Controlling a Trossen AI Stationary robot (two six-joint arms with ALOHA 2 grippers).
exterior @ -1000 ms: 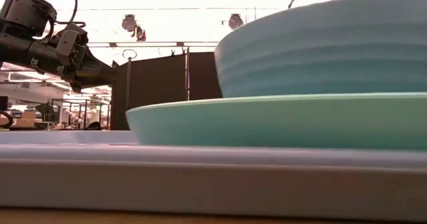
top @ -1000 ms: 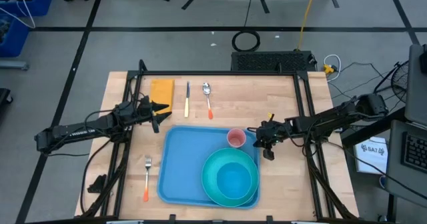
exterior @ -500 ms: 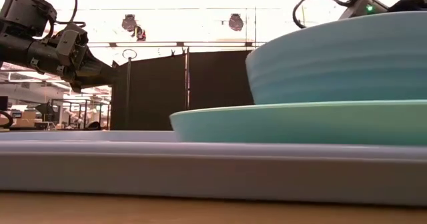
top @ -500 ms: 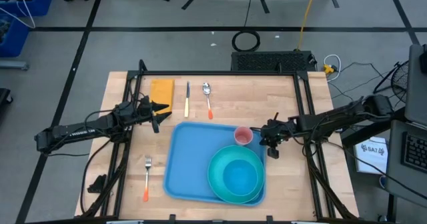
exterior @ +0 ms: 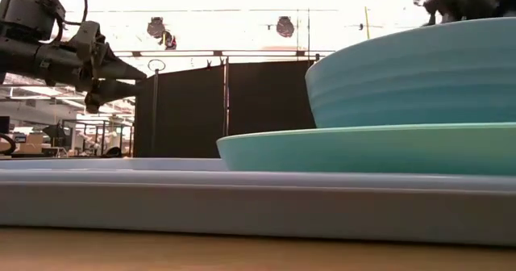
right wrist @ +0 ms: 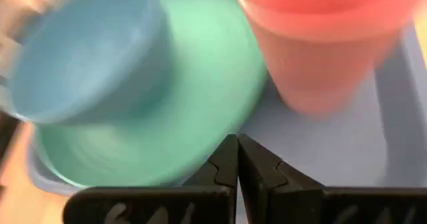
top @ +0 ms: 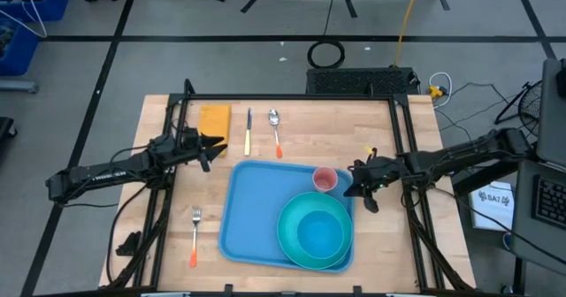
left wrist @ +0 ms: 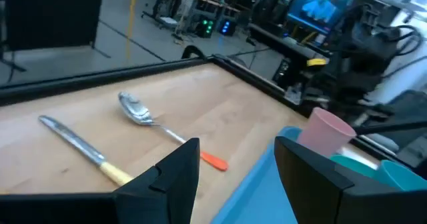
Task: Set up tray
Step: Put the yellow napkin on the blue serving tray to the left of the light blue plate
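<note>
The blue tray (top: 252,209) lies flat on the wooden table and carries a turquoise plate (top: 287,219) with a blue bowl (top: 318,235) on it and an upright pink cup (top: 325,179). My right gripper (top: 358,189) is at the tray's right rim beside the cup, fingers shut (right wrist: 237,141). My left gripper (top: 215,153) hovers open off the tray's far-left corner, and its wrist view (left wrist: 237,151) looks past the spoon (left wrist: 143,114) toward the cup (left wrist: 323,127). My right gripper is shut at the tray's right rim (top: 351,191), slanting down from the table's right side. Its own fingers (right wrist: 220,164) hold nothing but hide the rim beneath them, so whether they touch the tray cannot be told. The tray's floor (right wrist: 373,137) stays flat on the table.
A knife (top: 248,131) and an orange-handled spoon (top: 276,131) lie near the far edge, beside a yellow cloth (top: 215,118). An orange-handled fork (top: 195,235) lies left of the tray. Black frame rails (top: 168,129) run along the table's left and right sides.
My right gripper has moved toward the table's right edge, and the tray with plate, bowl and cup has slid the same way along the table, staying flat.
</note>
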